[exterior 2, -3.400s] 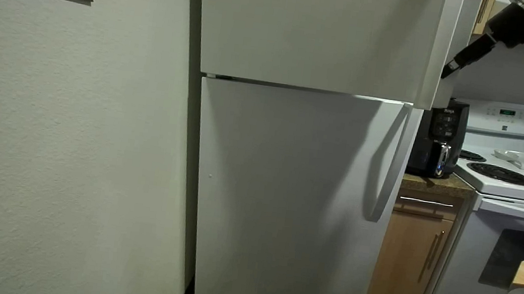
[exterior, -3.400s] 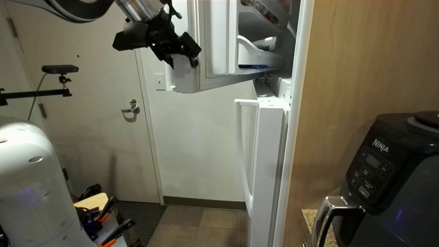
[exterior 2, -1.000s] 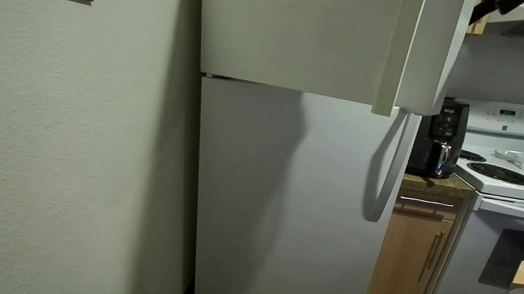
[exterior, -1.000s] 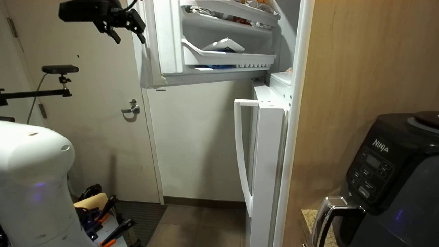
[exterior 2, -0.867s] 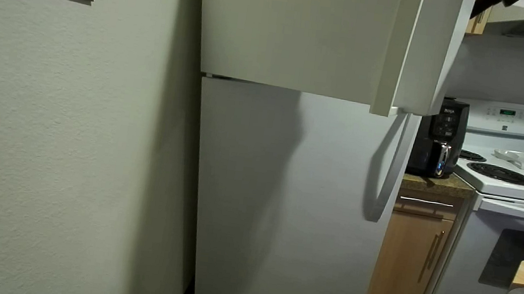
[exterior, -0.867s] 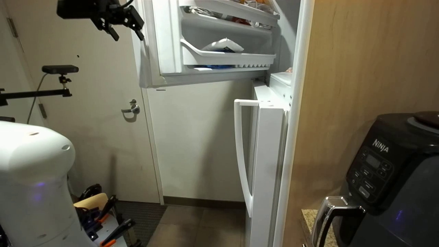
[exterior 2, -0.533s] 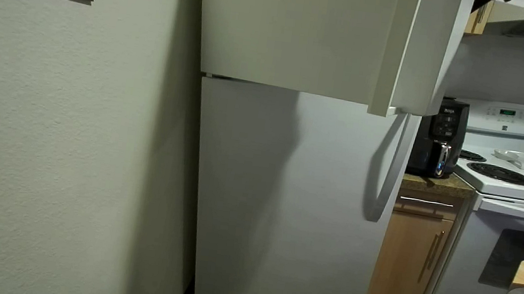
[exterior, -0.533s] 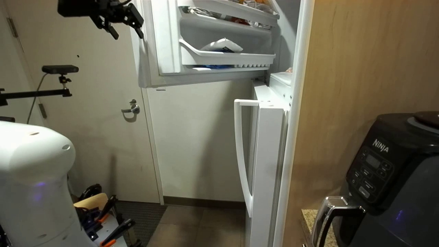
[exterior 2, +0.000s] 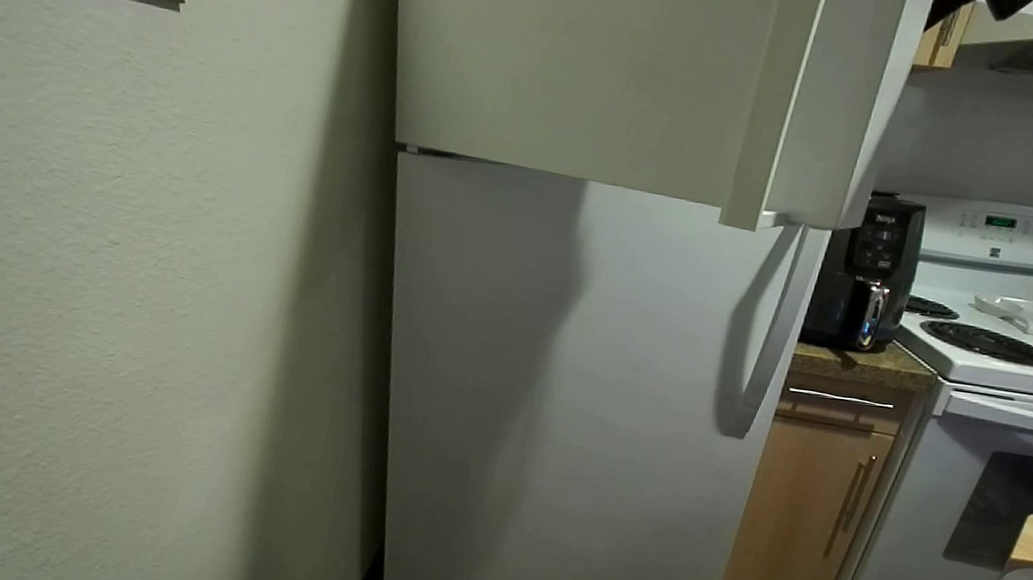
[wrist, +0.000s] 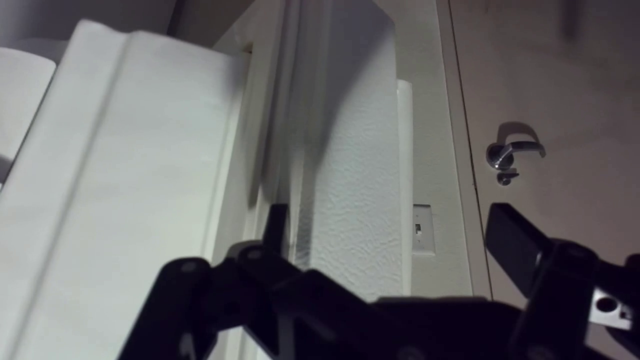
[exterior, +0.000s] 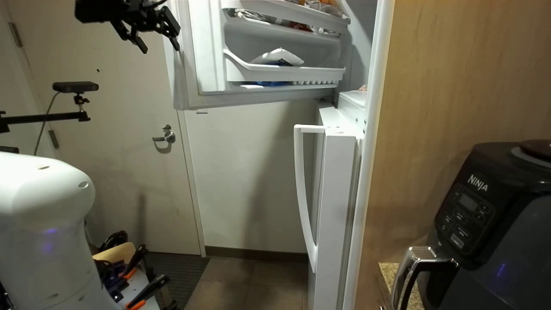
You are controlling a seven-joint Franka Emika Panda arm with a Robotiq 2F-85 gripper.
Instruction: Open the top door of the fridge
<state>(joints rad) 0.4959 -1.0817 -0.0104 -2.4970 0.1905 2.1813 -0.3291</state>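
The top door (exterior: 208,56) of the white fridge (exterior: 338,193) stands swung wide open in an exterior view, its inner shelf racks showing. Its outer face (exterior 2: 584,62) shows in an exterior view, above the closed lower door (exterior 2: 564,385). My black gripper (exterior: 160,49) is open and empty at the free edge of the top door. In the wrist view my gripper (wrist: 388,217) has one finger (wrist: 275,227) by the door's inner rim and one finger (wrist: 515,245) beyond its outer side. The door's textured edge (wrist: 357,200) lies between them. I cannot tell whether either finger touches it.
A white room door with a metal lever handle (exterior: 165,137) stands behind. The lower door's handle (exterior: 301,185) sticks out below. A black appliance (exterior: 486,215) stands at the right. A table with clamps (exterior: 142,292) is beside the robot base. A stove (exterior 2: 1015,322) shows in an exterior view.
Over 3.4 seconds the top door has swung much wider and my gripper has moved left and up in an exterior view. Lately the door opens only slightly more; the gripper dips a little.
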